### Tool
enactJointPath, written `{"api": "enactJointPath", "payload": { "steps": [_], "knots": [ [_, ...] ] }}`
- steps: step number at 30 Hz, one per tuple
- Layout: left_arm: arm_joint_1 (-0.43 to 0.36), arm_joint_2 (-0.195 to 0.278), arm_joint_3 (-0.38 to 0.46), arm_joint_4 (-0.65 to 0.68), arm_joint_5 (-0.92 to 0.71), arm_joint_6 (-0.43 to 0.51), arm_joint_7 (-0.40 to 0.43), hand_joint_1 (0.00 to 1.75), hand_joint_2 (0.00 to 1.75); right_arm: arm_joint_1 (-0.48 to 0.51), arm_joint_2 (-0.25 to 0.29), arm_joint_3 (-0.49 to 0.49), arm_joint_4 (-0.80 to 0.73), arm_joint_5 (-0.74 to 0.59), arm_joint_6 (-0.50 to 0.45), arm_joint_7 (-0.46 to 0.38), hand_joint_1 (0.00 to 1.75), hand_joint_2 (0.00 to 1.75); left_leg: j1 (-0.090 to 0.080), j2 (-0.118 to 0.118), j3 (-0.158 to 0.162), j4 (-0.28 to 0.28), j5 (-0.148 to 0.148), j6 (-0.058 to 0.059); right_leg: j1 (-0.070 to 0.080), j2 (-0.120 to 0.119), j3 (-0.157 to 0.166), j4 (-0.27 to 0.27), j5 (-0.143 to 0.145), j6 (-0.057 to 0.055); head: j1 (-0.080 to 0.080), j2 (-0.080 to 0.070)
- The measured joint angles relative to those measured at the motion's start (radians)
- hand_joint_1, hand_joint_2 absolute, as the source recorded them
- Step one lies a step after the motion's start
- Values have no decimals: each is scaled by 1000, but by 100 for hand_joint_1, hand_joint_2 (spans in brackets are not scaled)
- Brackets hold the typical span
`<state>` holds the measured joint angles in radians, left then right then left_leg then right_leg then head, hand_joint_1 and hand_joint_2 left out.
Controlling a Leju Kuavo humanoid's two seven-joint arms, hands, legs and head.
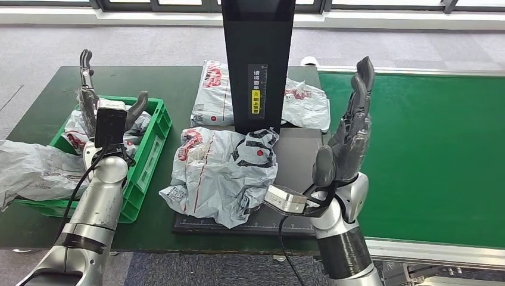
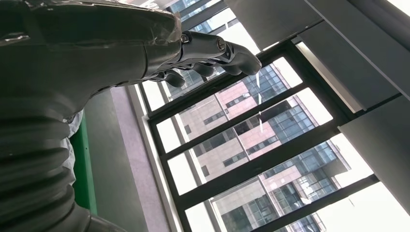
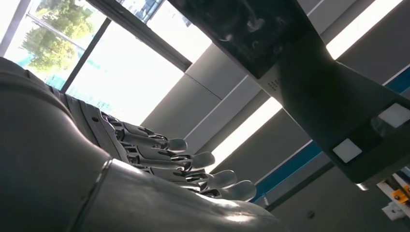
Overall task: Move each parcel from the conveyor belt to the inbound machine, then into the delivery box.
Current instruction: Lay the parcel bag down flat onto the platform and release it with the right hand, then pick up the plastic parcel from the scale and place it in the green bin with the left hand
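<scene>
Since the crumpled grey plastic parcel (image 1: pixel 223 173) sits mid-frame on the black scanner platform (image 1: pixel 301 156), both hands, left hand (image 1: pixel 95 98) and right hand (image 1: pixel 351 134), hover empty, fingers apart, probably mid-scan.

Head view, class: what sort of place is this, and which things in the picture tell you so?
Probably a parcel-sorting station indoors. A crumpled grey plastic parcel lies on the flat dark platform of a scanning machine, a green conveyor belt runs alongside, and a green plastic crate holds more parcels.
</scene>
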<state>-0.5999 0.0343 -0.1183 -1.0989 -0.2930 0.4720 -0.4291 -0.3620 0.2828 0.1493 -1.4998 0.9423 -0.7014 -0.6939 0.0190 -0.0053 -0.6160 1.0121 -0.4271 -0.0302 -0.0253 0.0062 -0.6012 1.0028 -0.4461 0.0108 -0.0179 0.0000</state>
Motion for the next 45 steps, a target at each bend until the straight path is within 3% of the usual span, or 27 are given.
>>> {"api": "enactJointPath", "payload": {
  "steps": [1,3,5,13,18,22,34,36,41,44,45],
  "knots": [
    [0,0,-1,2,-2,-8,7,0,175,5,0,0,-17,-21,0,0,0,0,0,0,0,0,0,0,0,0,0,0,0,0,0,0],
    [0,1,-7,10,-10,-58,31,0,175,17,0,0,-69,-71,0,0,0,87,0,0,0,0,0,0,0,0,0,0,0,0,0,0],
    [-1,8,-25,25,-18,-174,50,0,175,29,-3,0,-128,-117,0,0,0,175,0,0,0,0,0,0,0,0,0,0,0,0,0,0],
    [38,68,-172,57,-42,-687,-31,0,175,51,-17,4,-221,-189,2,-3,0,175,0,1,0,0,-1,0,0,0,0,0,0,0,0,0],
    [64,107,-271,61,-76,-879,-37,0,175,18,-21,15,-205,-200,4,0,0,175,0,0,0,0,0,0,0,0,0,0,0,0,0,0],
    [50,130,-326,84,-72,-949,-42,0,175,-4,-28,35,-179,-188,4,31,0,175,0,0,0,0,0,-1,0,0,0,1,0,0,0,0],
    [66,185,-404,108,-108,-963,-26,0,175,5,-42,61,-153,-161,4,61,0,175,0,0,0,-1,0,-1,0,0,0,0,-1,0,0,0],
    [69,179,-415,124,-144,-913,6,0,175,10,-42,63,-152,-145,4,68,0,175,0,0,0,-1,0,-1,0,0,0,0,-1,0,0,0],
    [69,121,-441,218,-267,-674,100,0,175,35,-41,63,-153,-124,4,52,0,175,0,0,0,0,0,-1,0,-1,1,0,0,0,0,0],
    [69,94,-449,258,-282,-643,107,8,175,45,-41,63,-153,-123,4,45,0,175,0,0,0,0,0,0,0,-1,1,0,0,0,0,0],
    [68,86,-451,269,-289,-632,111,51,175,47,-41,63,-153,-123,4,43,0,175,0,0,0,0,0,0,0,-1,1,0,0,0,0,0]
  ]
}}
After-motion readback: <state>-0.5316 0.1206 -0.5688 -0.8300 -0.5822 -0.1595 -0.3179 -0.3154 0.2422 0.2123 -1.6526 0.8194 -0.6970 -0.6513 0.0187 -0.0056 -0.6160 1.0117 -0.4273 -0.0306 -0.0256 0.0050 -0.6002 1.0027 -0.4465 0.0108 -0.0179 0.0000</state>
